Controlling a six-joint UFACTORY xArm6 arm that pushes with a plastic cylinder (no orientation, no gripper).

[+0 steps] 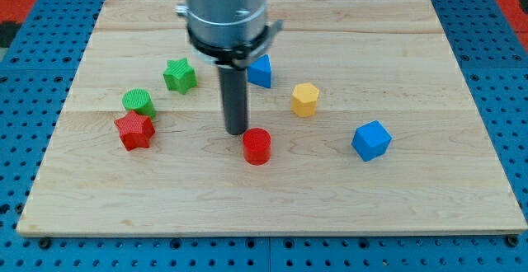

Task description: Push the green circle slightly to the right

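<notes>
The green circle [139, 101] is a short green cylinder at the board's left. It touches the red star [134, 130] just below it. My tip [237, 131] rests on the board near the middle, well to the right of the green circle. It sits just up and left of the red cylinder [256, 146], close to it. The rod rises from the tip to the grey arm housing [225, 12] at the view's top.
A green star [179, 75] lies up and right of the green circle. A blue block [261, 71] is partly behind the rod. A yellow hexagon [304, 99] and a blue cube [370, 140] lie to the right. The wooden board [272, 206] sits on a blue pegboard.
</notes>
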